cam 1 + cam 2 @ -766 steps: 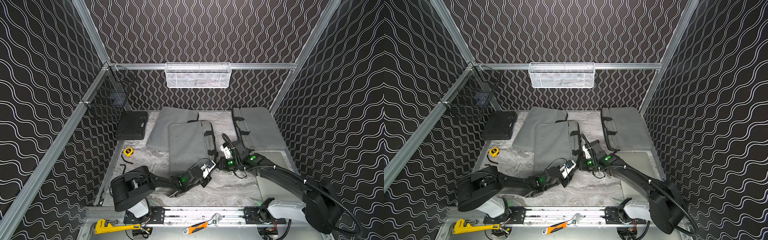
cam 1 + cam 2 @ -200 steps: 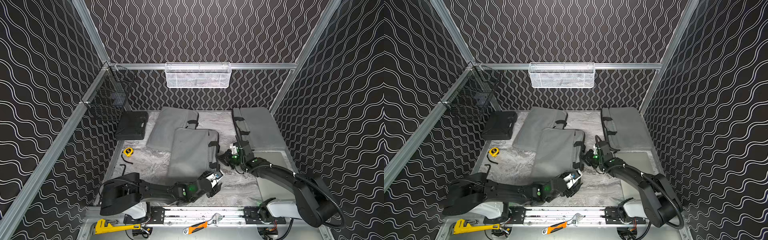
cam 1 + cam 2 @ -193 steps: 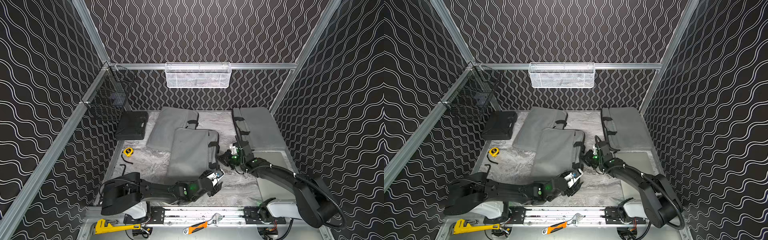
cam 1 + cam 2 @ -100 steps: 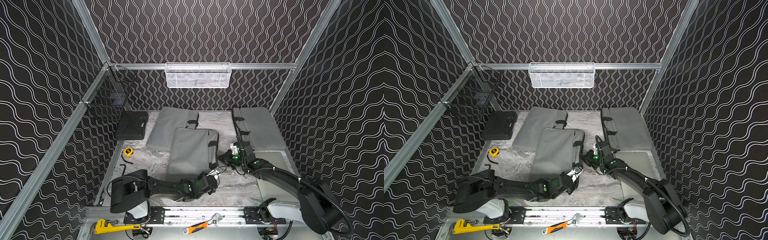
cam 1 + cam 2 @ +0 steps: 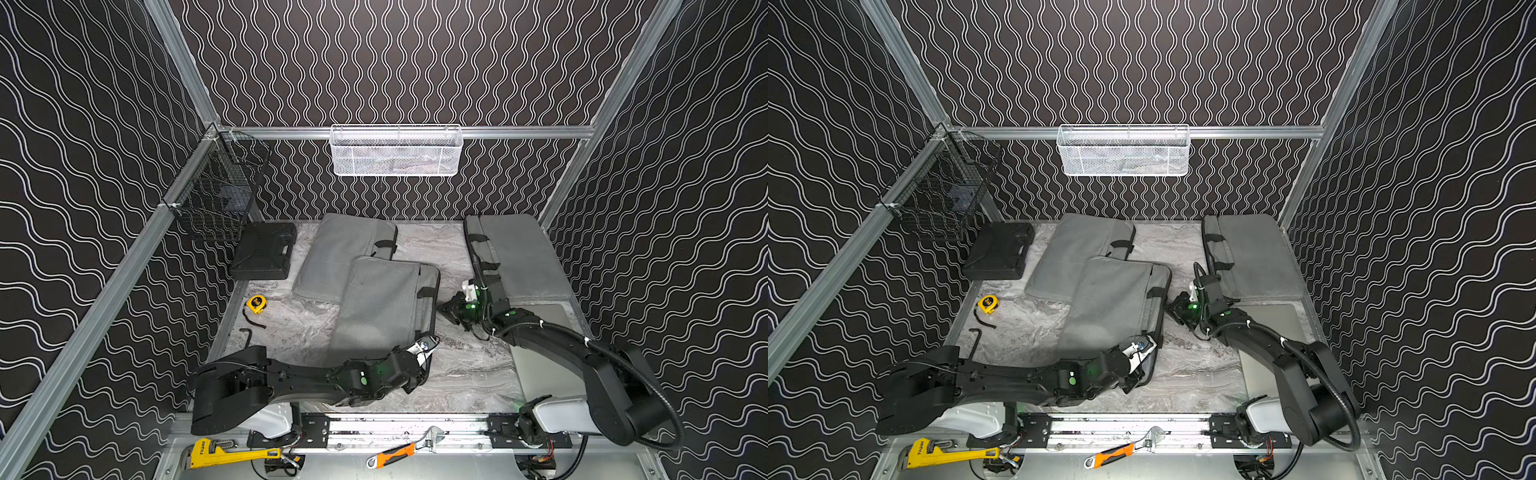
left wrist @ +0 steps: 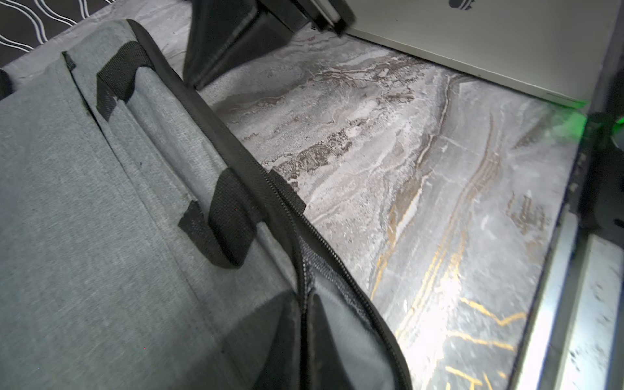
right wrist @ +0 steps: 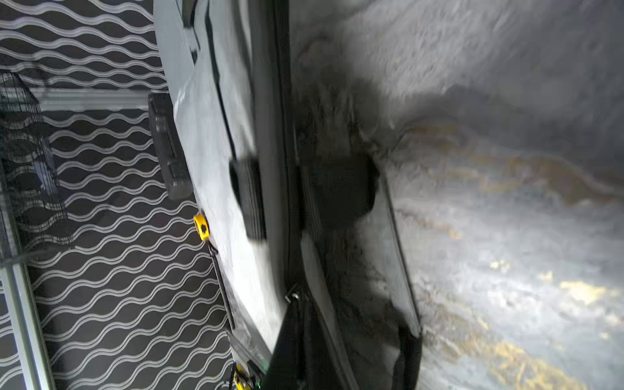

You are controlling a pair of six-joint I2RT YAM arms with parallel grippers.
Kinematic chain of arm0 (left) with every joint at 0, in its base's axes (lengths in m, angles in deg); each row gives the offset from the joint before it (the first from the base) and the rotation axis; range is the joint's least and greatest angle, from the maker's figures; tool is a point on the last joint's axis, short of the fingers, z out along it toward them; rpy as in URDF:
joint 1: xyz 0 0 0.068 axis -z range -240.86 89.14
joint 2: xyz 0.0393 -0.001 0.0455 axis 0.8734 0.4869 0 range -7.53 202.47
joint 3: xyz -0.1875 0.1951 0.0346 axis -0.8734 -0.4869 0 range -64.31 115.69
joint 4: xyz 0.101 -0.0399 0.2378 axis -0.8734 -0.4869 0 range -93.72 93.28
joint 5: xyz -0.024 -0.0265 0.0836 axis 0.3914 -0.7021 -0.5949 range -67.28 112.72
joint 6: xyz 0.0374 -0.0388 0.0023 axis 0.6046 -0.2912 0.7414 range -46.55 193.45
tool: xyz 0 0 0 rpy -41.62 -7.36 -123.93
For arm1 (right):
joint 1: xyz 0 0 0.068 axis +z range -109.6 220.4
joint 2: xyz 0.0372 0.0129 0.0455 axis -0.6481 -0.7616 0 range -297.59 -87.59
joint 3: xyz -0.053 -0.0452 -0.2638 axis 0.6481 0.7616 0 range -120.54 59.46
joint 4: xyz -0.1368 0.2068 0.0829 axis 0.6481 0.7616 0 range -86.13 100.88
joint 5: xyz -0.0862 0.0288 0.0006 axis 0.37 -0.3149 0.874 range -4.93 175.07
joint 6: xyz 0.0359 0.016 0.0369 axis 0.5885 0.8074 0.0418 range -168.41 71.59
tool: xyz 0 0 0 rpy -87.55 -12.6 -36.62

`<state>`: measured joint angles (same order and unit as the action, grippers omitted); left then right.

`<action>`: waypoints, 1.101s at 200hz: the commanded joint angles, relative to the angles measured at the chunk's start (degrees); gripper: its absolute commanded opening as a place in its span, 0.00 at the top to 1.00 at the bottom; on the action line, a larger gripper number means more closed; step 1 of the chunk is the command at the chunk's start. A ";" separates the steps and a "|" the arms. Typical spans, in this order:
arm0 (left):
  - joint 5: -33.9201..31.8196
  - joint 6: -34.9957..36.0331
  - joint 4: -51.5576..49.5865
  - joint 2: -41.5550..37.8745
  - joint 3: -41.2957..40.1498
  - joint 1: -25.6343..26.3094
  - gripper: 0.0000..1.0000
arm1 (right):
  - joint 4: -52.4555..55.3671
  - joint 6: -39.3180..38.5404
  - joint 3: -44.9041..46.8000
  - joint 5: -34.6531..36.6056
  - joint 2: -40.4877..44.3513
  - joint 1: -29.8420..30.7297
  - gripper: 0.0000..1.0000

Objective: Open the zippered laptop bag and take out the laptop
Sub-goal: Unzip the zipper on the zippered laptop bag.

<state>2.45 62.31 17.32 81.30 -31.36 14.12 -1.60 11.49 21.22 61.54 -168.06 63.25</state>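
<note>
Closes left claw [image 5: 426,345] since a second ago, clamping near corner of laptop bag [image 5: 382,307], flat on worktop [image 5: 469,374] in both top views. Holds right claw [image 5: 441,308] together beside bag's handle side. Left wrist: shows zipper [image 6: 320,243] partly parted. Right wrist: blurs; cannot tell any grip.

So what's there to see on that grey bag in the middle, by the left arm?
The bag is a flat grey case of woven cloth with black trim, two black strap loops and a black zipper round its edge. It lies flat on the marbled table, its far corner resting on a second grey bag. At the near corner the zipper is parted, showing pale lining. The left tool is shut there; what it pinches is hidden.
</note>
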 commanded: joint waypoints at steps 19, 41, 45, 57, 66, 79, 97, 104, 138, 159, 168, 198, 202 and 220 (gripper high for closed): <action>7.70 2.78 1.07 -2.36 -1.34 1.12 1.00 | -7.53 -1.70 -3.58 1.71 -4.02 -2.06 1.00; 9.22 3.05 0.08 -4.29 -2.11 1.74 1.00 | -10.78 -0.81 -4.30 1.65 -7.13 -3.17 1.00; 9.49 3.03 -0.10 -4.64 -2.33 1.81 1.00 | -11.33 -0.56 -4.43 1.56 -7.72 -3.32 1.00; 9.89 3.09 -0.82 -5.54 -2.94 1.94 1.00 | -13.25 0.10 -4.99 1.25 -9.46 -3.92 1.00; 9.86 3.19 -1.12 -6.39 -3.47 1.97 1.00 | -14.40 0.47 -5.35 1.12 -10.66 -4.34 1.00; 9.24 3.14 -1.77 -7.51 -4.15 1.94 1.00 | -15.40 0.55 -6.19 0.99 -12.18 -5.04 1.00; 8.85 3.28 -2.17 -9.26 -5.03 2.01 1.00 | -15.79 0.24 -7.55 0.81 -13.97 -6.08 1.00; 8.76 3.24 -1.86 -9.82 -5.49 1.96 1.00 | -15.88 0.01 -7.99 0.77 -14.44 -6.51 1.00; 9.33 3.40 -1.93 -10.56 -6.04 1.96 1.00 | -15.67 -1.44 -9.48 1.42 -15.94 -8.73 1.00; 7.54 1.91 -3.76 -9.50 -5.08 1.98 1.00 | -16.44 -1.38 -9.08 0.79 -16.31 -9.83 1.00; 6.32 1.14 -4.63 -8.92 -4.30 2.00 1.00 | -16.72 -1.63 -8.74 0.33 -16.03 -9.82 1.00; -0.82 -2.74 -7.54 -6.40 0.23 1.93 0.59 | -17.06 -1.05 -6.32 -0.64 -13.70 -8.93 1.00; -1.82 -3.30 -8.01 -5.97 1.01 1.92 0.55 | -17.25 -0.87 -5.71 -0.58 -13.15 -8.84 1.00; -4.82 -5.17 -10.44 -3.51 5.51 1.44 0.40 | -16.96 -0.57 -3.55 -0.13 -10.38 -8.36 1.00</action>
<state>3.59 61.33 9.52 75.56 -30.26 16.02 -14.78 10.50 15.76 60.56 -181.28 54.31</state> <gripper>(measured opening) 0.525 0.050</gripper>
